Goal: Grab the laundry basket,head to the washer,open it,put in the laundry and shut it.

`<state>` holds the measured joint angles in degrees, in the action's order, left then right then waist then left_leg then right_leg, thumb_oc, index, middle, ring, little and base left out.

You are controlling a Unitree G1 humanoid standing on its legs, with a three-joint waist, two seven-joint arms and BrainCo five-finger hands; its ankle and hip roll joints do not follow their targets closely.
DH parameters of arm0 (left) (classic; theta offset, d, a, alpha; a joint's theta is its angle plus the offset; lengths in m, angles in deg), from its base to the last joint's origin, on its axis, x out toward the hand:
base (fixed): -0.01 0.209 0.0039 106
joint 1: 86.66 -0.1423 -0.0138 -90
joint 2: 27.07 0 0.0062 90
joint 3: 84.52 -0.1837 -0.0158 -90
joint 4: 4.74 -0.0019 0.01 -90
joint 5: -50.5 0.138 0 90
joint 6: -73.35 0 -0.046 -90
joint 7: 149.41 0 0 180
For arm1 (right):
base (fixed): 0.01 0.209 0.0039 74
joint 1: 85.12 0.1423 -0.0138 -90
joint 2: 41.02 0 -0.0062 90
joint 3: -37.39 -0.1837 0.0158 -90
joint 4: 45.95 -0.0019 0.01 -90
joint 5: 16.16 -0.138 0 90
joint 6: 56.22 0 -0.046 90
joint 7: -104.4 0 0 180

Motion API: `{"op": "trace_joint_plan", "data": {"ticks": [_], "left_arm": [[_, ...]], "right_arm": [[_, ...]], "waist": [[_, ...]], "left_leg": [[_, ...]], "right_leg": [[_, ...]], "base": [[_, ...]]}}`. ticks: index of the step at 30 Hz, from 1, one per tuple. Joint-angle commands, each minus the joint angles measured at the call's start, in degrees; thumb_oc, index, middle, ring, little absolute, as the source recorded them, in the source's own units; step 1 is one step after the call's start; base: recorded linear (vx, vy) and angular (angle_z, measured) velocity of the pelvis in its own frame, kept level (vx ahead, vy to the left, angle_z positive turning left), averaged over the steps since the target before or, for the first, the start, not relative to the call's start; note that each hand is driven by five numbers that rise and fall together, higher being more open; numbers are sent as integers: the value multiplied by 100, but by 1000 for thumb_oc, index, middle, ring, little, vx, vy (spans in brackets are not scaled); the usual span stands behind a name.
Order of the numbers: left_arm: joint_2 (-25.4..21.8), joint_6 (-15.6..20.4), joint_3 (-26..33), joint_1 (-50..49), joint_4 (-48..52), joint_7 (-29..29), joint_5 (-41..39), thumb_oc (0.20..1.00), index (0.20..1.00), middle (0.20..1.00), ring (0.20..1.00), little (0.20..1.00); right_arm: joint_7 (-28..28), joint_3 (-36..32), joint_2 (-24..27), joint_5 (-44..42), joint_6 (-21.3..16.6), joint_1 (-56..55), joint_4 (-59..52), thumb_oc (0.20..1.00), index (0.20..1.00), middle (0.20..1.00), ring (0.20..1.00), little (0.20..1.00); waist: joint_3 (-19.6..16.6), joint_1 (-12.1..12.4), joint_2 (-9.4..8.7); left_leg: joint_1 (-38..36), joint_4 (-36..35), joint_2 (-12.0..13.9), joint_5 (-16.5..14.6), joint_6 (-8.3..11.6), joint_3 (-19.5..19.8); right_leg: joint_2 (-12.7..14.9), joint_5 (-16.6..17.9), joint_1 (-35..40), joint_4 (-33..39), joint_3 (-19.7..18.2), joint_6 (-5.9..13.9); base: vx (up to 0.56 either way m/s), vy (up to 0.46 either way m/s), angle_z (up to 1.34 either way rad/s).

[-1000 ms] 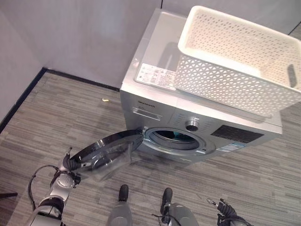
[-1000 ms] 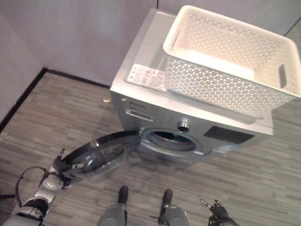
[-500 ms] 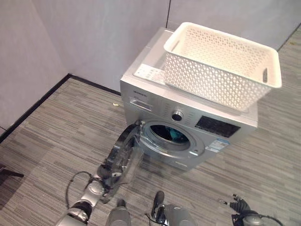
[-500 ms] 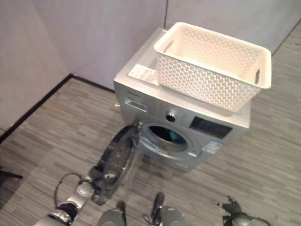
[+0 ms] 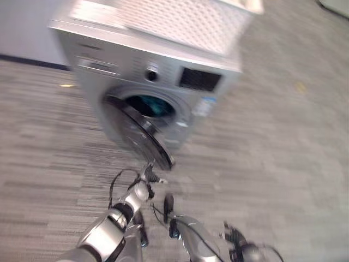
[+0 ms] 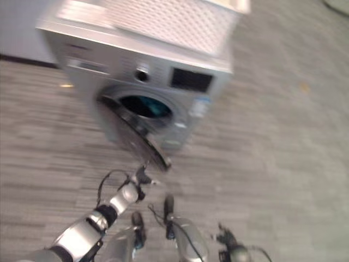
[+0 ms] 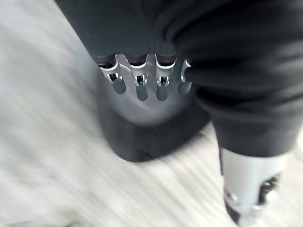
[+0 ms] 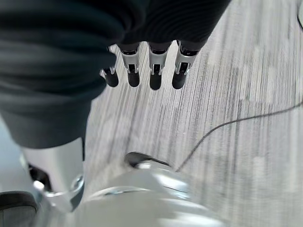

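- In front of the washer [image 5: 147, 82], the door [image 5: 143, 137] stands half open, laundry [image 5: 154, 106] inside the drum and the basket [image 5: 180, 19] on top.
- Left hand [image 5: 146, 176], fingers relaxed and empty, is just beside the door's edge: push flat and evenly until it latches.
- Right hand [image 8: 142, 71] hangs relaxed, empty.

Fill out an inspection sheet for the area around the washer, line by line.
Surface: grey striped floor.
Job's things: washer with its door partly open; something teal shows in the drum; white basket sits on top of the washer.
Clutter: a small yellowish bit on the floor to the right of the washer, another to its left.
Hands: left hand just below the door's lower edge, fingers straight in the wrist view; right hand hangs open over the floor.
Cables: thin black ones by both robot arms.
Surroundings: wall with dark baseboard behind the washer.
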<state>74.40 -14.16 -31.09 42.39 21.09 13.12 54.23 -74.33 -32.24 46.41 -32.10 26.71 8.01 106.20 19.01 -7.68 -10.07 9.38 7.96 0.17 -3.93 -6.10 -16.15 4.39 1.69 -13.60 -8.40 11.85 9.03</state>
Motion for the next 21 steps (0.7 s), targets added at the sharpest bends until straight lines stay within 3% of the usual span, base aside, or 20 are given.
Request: {"op": "trace_joint_plan", "data": {"ticks": [1,2,4,8,13,18,19,21], "left_arm": [[1381,634,-614,431,384,61,-444,1000,1000,1000,1000,1000],[1827,818,-1298,762,1038,477,-535,1000,1000,1000,1000,1000],[2009,983,-1695,924,1453,758,-769,1000,1000,1000,1000,1000],[1716,1069,-1689,888,1718,926,-999,1000,1000,1000,1000,1000],[933,896,-1231,182,1154,1006,-521,1000,1000,1000,1000,1000],[-382,820,-436,-1356,1488,1403,-620,1000,1000,1000,1000,1000],[-382,819,-436,-1357,1488,1403,-620,1000,1000,1000,1000,1000],[-866,825,-157,-1960,1733,1542,-482,1000,1000,1000,1000,1000]], "right_arm": [[109,275,389,136,59,-238,134,1000,1000,1000,1000,1000],[103,360,601,126,15,-247,-204,1000,1000,1000,1000,1000],[59,278,740,-103,-57,-253,-376,1000,1000,1000,1000,1000],[86,84,874,-112,-87,-317,-216,1000,1000,1000,1000,1000],[238,-291,805,119,-31,-307,618,1000,1000,1000,1000,1000],[239,-731,765,165,-19,-313,850,1000,1000,1000,1000,1000],[239,-731,765,165,-19,-313,850,1000,1000,1000,1000,1000],[240,-842,774,219,-24,-316,833,1000,1000,1000,1000,1000]], "waist": [[-471,-156,-130],[-502,-303,-210],[-571,-443,-192],[-647,-503,-102],[-684,-299,257],[-744,102,717],[-744,101,717],[-823,254,851]], "left_leg": [[137,49,275,131,523,37],[46,-51,302,142,532,-102],[-137,-174,362,44,612,-171],[-246,-418,433,363,687,-232],[-355,-646,405,561,796,-24],[-425,-884,309,737,878,211],[-425,-885,309,738,878,212],[-452,-981,279,801,899,275]], "right_leg": [[192,222,-111,-118,-145,-265],[81,256,-92,13,-229,-278],[-60,177,18,167,-344,-217],[-121,219,61,302,-279,-293],[-60,188,305,524,-4,-306],[96,365,599,987,264,-250],[96,365,600,988,265,-250],[139,437,684,1159,345,-215]], "base": [[41,-132,-28],[59,-112,-36],[173,-133,-55],[61,-169,-33],[74,-94,28],[26,-3,34],[29,21,48],[35,22,71]]}}
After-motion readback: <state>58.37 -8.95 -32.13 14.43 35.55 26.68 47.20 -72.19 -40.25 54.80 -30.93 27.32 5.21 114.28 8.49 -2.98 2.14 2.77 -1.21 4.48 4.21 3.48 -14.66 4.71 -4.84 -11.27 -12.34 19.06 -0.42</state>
